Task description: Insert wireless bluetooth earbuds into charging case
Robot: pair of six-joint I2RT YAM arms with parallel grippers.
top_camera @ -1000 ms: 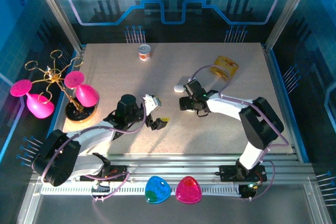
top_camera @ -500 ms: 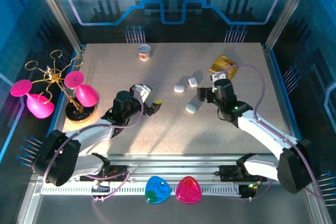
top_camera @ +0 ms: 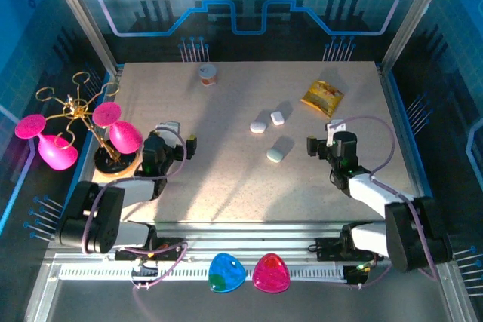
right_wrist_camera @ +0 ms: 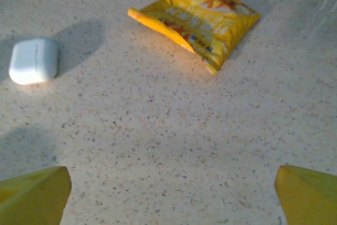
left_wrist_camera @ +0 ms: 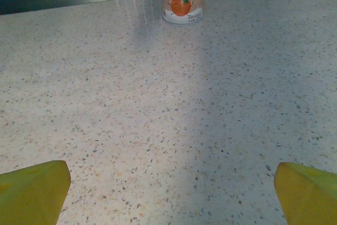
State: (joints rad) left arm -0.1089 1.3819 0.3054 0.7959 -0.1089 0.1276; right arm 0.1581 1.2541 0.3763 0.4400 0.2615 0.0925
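Your left gripper (top_camera: 186, 145) and right gripper (top_camera: 312, 145) both gape empty, three small white rounded plastic charging cases (top_camera: 275, 154) lying between them, nearer the right: rush in and you could knock one skidding.

Both arms low, jaws wide apart.
Left gripper (left_wrist_camera: 169, 187) near the table's (top_camera: 226, 186) left edge, right gripper (right_wrist_camera: 171, 188) near its right edge, both aimed at the far edge.
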